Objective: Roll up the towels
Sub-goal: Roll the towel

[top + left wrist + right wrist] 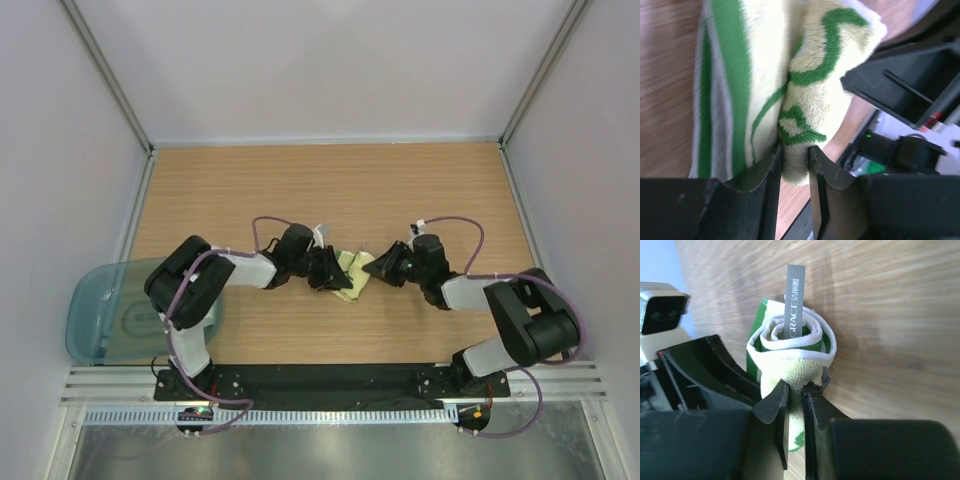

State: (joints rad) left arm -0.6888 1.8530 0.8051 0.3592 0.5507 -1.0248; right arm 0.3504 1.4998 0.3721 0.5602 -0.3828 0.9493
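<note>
Both my left gripper [794,152] and right gripper [796,389] pinch the green-and-cream towel [805,365]; if either thin fold slips, the roll around its grey tag [795,295] could spring loose.

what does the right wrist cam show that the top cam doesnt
Only the right wrist: the towel end-on as a rolled spiral, a grey label standing up from its centre, and the right fingers pinching the roll's edge.
Only the top: the bin at the table's left edge, and the left arm and right arm meeting mid-table.
Both: the green-and-cream towel on the wood.
</note>
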